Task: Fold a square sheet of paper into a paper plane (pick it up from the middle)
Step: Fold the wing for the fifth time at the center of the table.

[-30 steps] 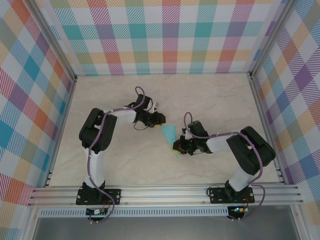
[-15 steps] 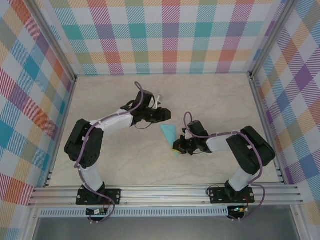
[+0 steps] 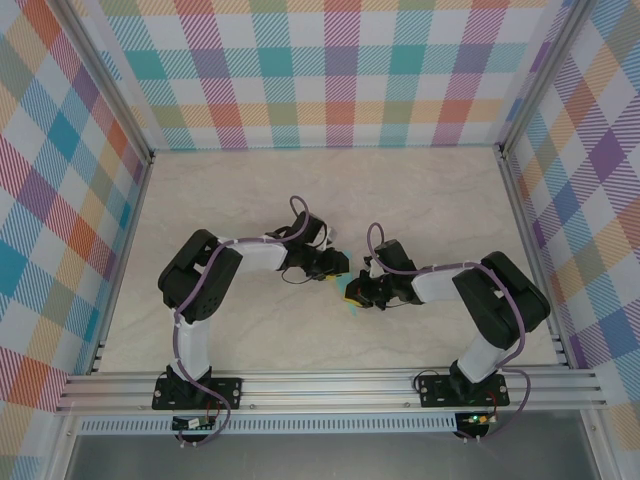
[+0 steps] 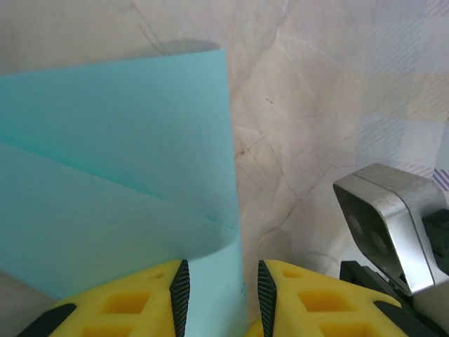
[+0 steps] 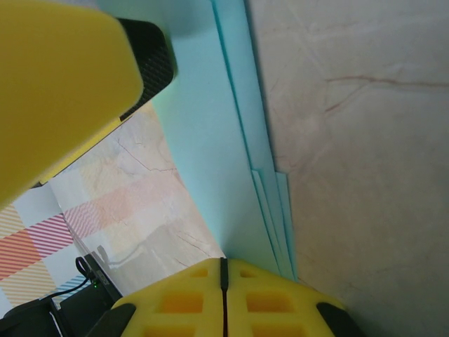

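Folded paper [image 5: 210, 140] was seen at the middle of the counter [image 3: 420, 200], clamped in the closed right fingers [image 5: 182, 302]. The left fingers [image 4: 180, 288] were set narrowly apart around its edge. It was judged light, floppy and easily creased, best gripped on the layered folds.

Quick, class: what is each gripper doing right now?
Left gripper: partly open, edge of the paper between its jaws, not clamped.
Right gripper: shut on the paper.
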`<state>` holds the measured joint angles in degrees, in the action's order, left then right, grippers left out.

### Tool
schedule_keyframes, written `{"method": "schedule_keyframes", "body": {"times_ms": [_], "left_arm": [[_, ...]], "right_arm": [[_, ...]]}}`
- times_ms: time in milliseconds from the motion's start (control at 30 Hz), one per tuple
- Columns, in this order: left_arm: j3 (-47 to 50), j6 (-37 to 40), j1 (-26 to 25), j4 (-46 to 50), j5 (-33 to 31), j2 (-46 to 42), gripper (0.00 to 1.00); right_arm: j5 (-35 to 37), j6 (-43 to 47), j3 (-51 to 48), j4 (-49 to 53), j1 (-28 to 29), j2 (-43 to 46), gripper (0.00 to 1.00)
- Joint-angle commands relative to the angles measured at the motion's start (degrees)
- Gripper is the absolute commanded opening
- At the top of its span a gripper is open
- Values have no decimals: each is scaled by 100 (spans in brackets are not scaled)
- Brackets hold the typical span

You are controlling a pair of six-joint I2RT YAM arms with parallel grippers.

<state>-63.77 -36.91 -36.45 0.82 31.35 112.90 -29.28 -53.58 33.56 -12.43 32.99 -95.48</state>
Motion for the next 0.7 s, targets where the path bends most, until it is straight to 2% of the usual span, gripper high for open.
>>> {"method": "schedule_keyframes", "body": {"times_ms": [0,267,467,667], "left_arm": [[41,-51,6,63,-146,161,34],[79,34,6,213,-292,241,33],[40,0,7,179,-269,280,33],[54,10,6,213,-288,267,33]], "right_arm": [[168,-81,-34,421,16,-131,7],[-20,121,299,887,23,373,9],[-360,398,261,1095,40,48,10],[27,601,-55,1532,93,81,9]]}}
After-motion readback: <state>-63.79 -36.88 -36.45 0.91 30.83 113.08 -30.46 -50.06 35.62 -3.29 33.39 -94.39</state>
